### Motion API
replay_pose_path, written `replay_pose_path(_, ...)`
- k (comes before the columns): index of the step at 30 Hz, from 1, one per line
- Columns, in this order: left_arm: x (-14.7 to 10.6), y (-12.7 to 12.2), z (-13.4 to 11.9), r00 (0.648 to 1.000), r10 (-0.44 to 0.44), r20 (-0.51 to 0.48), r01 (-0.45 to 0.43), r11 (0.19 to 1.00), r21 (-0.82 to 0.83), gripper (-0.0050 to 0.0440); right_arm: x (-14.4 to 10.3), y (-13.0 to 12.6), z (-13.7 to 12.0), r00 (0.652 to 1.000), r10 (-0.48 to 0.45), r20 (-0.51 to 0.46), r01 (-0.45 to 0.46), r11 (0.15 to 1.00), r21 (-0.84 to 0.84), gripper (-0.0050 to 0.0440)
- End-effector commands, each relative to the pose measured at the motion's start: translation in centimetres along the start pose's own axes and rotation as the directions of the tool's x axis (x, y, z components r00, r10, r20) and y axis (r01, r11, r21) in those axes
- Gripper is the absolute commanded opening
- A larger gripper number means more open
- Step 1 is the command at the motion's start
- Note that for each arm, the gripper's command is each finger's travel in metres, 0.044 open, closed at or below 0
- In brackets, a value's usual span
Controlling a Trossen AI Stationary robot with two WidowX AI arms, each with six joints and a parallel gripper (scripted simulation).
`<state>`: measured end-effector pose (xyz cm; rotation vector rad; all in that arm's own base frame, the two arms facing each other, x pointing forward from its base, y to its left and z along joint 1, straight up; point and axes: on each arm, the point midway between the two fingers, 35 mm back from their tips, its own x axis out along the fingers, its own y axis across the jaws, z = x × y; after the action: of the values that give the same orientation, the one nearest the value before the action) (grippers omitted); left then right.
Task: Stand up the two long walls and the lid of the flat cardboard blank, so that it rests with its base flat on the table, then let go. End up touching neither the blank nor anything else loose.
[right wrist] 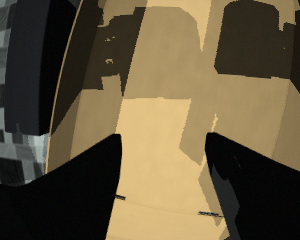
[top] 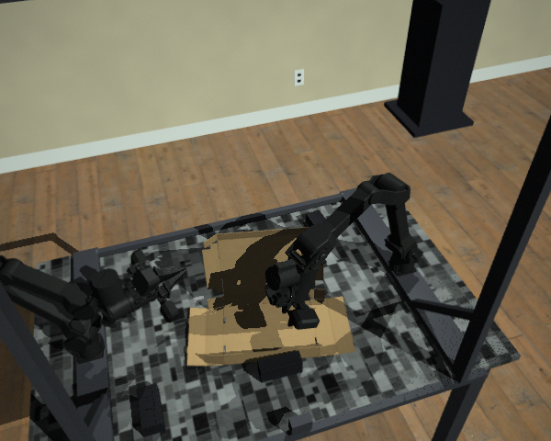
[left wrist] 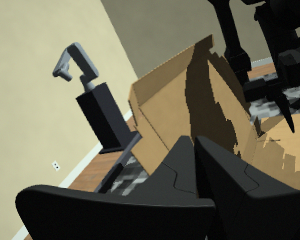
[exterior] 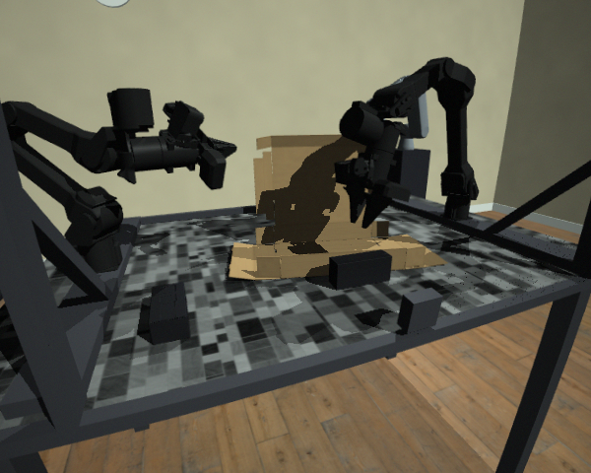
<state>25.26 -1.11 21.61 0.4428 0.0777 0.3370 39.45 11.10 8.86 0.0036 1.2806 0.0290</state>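
The tan cardboard blank (top: 266, 308) lies with its base on the table. Its tall rear panel (exterior: 300, 183) stands upright, and the front flap lies low along the near edge. My right gripper (exterior: 364, 211) points down over the base in front of the standing panel. Its fingers are apart with nothing between them, as the right wrist view (right wrist: 164, 154) shows. My left gripper (exterior: 219, 160) hovers to the panel's side, clear of the cardboard. Its fingers are shut on nothing, and they also show in the left wrist view (left wrist: 193, 147).
A black block (exterior: 360, 268) rests against the blank's front edge. Two more black blocks stand nearer the table's front, one (exterior: 164, 312) on the left arm's side and one (exterior: 421, 309) by the edge. The dark frame posts stand at the table's corners.
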Motion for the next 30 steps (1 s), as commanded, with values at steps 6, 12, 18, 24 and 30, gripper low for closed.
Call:
replay_pose_path(6, 0.0, 0.2, 0.4, 1.0, 0.004, 0.006, -0.004, 1.0, -0.009, 0.0046, -3.1, -0.1, 0.3, 1.0, -0.004, -0.027, 0.004, 1.0, -0.001, 0.0251)
replay_pose_path(12, 0.0, 0.2, 0.4, 1.0, 0.004, 0.006, -0.004, 1.0, -0.009, 0.019, -3.8, -0.1, 0.6, 1.0, -0.003, -0.013, 0.003, 1.0, 0.0, 0.0395)
replay_pose_path(18, 0.0, 0.2, 0.4, 1.0, 0.004, 0.005, -0.004, 1.0, -0.009, 0.0278, -3.8, -0.1, 0.6, 1.0, -0.003, -0.013, 0.003, 1.0, 0.0, 0.044)
replay_pose_path(24, 0.0, 0.2, 0.4, 1.0, 0.004, 0.005, -0.004, 1.0, -0.009, 0.0278, -3.8, -0.1, 0.6, 1.0, -0.003, -0.013, 0.003, 1.0, 0.0, 0.044)
replay_pose_path(30, 0.0, 0.2, 0.4, 1.0, 0.004, 0.005, -0.004, 1.0, -0.009, 0.0278, -3.8, -0.1, 0.6, 1.0, -0.003, -0.013, 0.003, 1.0, 0.0, 0.044)
